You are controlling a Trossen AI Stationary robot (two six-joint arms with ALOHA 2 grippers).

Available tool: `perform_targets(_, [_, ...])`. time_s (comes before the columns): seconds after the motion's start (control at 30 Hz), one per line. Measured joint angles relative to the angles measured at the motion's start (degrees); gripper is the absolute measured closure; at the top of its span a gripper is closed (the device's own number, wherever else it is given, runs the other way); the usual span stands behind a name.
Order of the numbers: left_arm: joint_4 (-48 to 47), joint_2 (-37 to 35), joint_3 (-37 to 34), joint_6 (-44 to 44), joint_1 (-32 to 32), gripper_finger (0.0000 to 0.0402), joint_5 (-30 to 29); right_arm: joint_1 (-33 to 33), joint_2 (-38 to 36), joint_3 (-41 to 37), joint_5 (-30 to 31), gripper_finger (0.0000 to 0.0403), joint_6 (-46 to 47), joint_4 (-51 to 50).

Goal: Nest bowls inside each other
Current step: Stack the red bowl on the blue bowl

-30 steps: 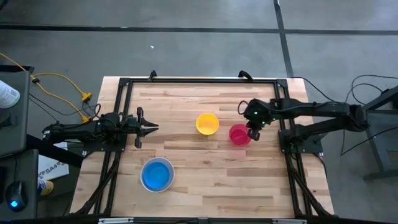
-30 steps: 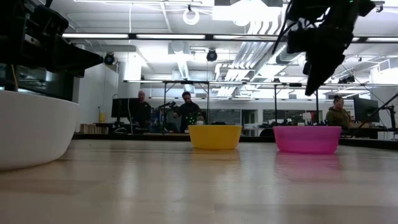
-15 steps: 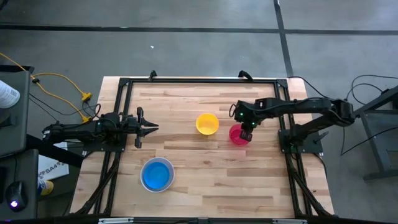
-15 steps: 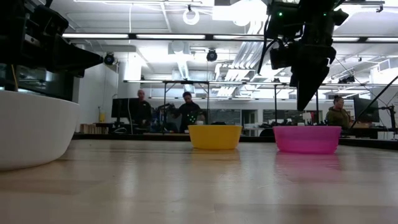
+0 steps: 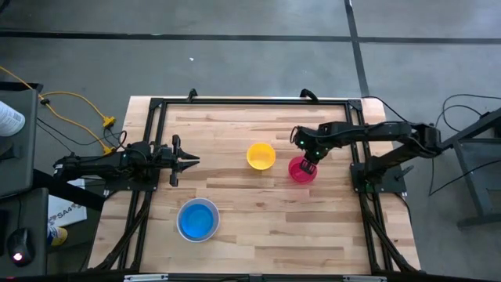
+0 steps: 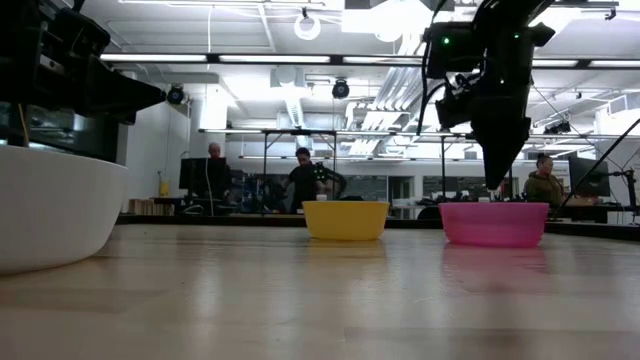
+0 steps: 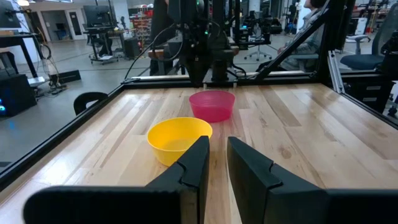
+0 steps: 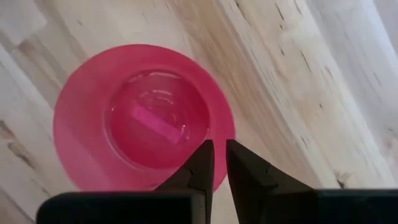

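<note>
1. Dark and level, the left gripper (image 5: 190, 161) is waiting at the table's left side, pointing toward the middle, its fingers (image 7: 198, 163) standing a narrow slit apart with nothing between them; it is sitting exactly where it was a second ago.
2. Nearer the front edge, the blue bowl (image 5: 197, 219) is resting inside the white bowl (image 6: 50, 205), unmoved since the earlier frames.
3. At the centre of the wooden table (image 5: 250, 235), the yellow bowl (image 5: 261, 155) is sitting upright and empty, also unmoved.
4. Just to its right, the pink-red bowl (image 5: 301, 170) is standing upright, near the yellow one but not touching it, in the same spot as before.
5. The right gripper (image 5: 308, 165) is pointing downward over the pink-red bowl's rim, having come in from the right over the last second and lowered toward it. Its fingers (image 8: 200, 163) are nearly together, a thin gap between them, holding nothing; whether the tips are touching the rim cannot be told.
6. Beyond the table, people are moving about in the room behind.
</note>
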Motion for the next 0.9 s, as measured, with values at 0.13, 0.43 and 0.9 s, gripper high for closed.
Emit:
perform_targets(0.13, [0.0, 0.0, 0.0, 0.0, 0.0, 0.0343, 0.0, 0.0, 0.5, 0.0, -0.5, 0.0367, -0.1, 1.2])
perform_targets(0.43, [0.0, 0.0, 0.0, 0.0, 0.0, 0.0343, 0.0, 0.1, 0.5, 0.0, -5.9, 0.0367, -5.5, 1.7])
perform_targets(0.9, [0.0, 0.0, 0.0, 0.0, 0.0, 0.0343, 0.0, 0.2, 0.5, 0.0, -3.0, 0.0367, -0.2, -0.8])
